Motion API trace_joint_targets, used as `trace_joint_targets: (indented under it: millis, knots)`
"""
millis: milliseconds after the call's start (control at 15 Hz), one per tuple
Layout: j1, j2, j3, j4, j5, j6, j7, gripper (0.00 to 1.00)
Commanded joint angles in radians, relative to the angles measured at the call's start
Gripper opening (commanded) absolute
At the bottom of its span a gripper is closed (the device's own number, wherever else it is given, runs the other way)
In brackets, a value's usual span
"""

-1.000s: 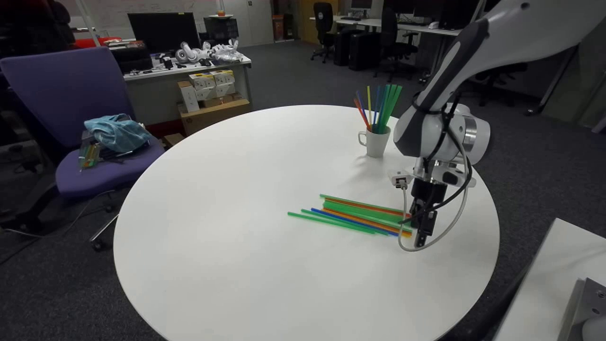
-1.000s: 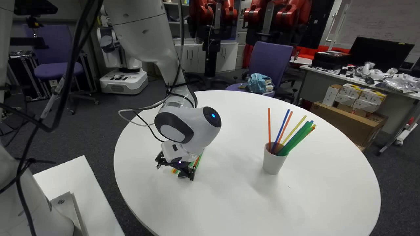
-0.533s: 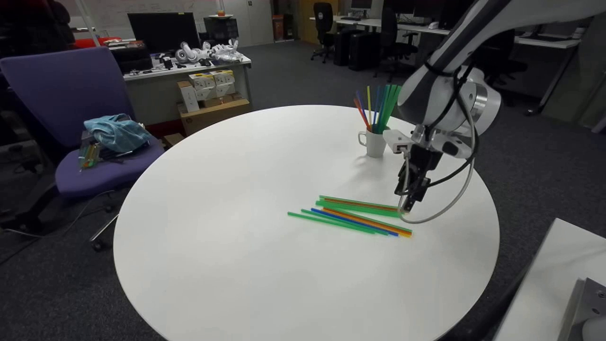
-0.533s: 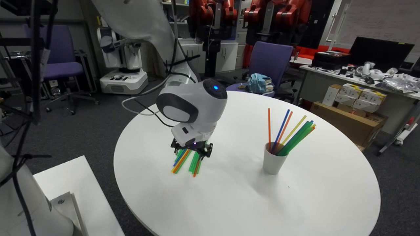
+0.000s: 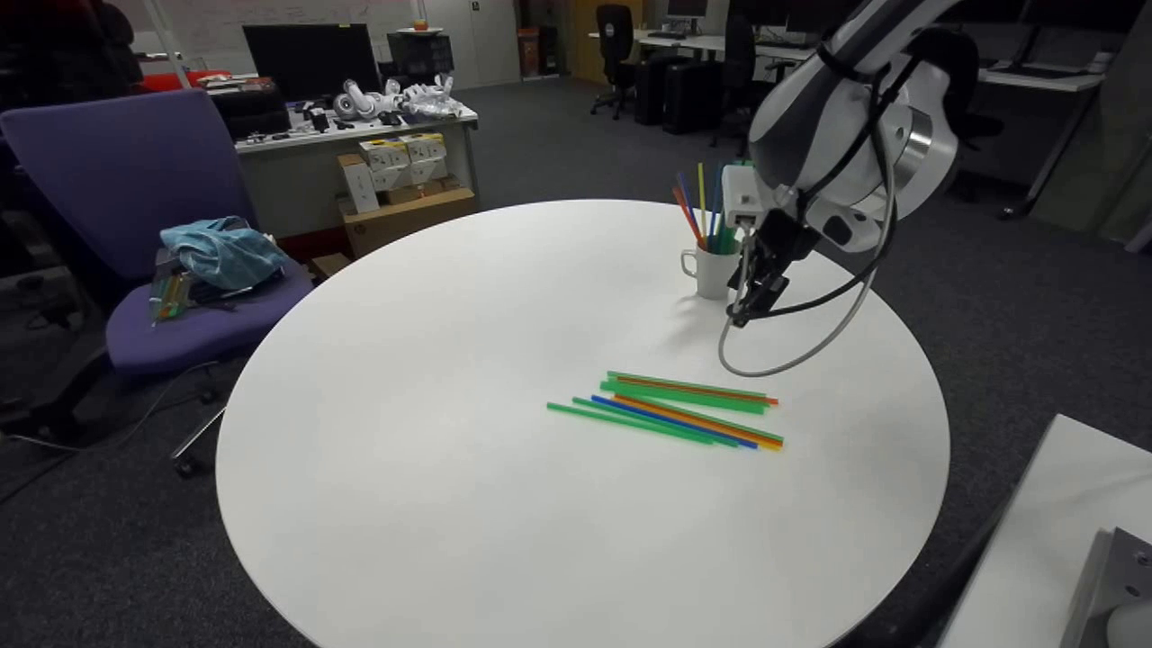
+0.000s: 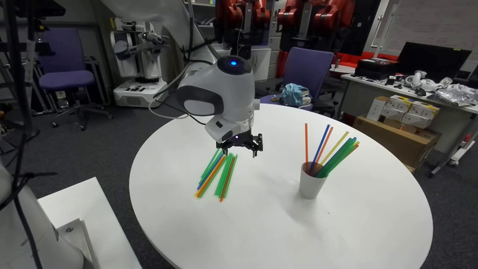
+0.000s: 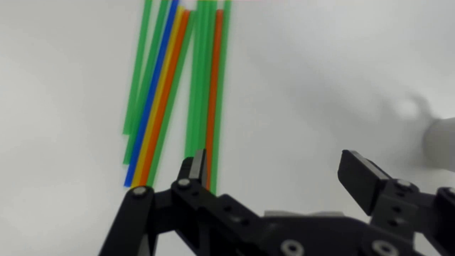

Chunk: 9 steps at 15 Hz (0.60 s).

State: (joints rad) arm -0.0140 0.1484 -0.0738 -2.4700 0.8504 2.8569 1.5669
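My gripper (image 7: 274,151) stands open above the table with nothing between its fingers. In an exterior view the gripper (image 6: 240,154) hangs past the ends of two loose groups of straws. One group is mostly green straws (image 6: 224,177) with an orange one among them; the other mixes green, blue, yellow and orange straws (image 6: 210,177). In the wrist view the left finger (image 7: 197,165) overlaps the lower part of the mostly green straws (image 7: 199,89), apparently well above them. A white mug (image 6: 312,186) holds several upright coloured straws (image 6: 336,158); its side (image 7: 442,144) shows at the wrist view's right edge.
The round white table (image 5: 450,504) carries the straws and mug. A purple chair (image 5: 117,180) with a blue cloth (image 5: 220,254) stands beyond its edge. A white side table (image 6: 86,216) stands near the arm's base. Cables (image 5: 810,355) loop below the wrist.
My gripper has risen from near the straw ends and swung over them toward the mug side, uncovering the straws. It has stayed open. The mostly green straws have shifted a little; the mug has not visibly moved.
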Motion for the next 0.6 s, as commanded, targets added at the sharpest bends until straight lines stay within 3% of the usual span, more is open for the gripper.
trace_joint_targets:
  millis: [0, 267, 533]
  knots:
    - [0.022, 0.011, 0.040, 0.002, 0.130, 0.212, 0.006, 1.00]
    - [0.049, 0.087, 0.059, 0.008, 0.152, 0.316, 0.028, 1.00]
    - [0.042, 0.155, 0.056, 0.028, 0.109, 0.174, 0.004, 1.00]
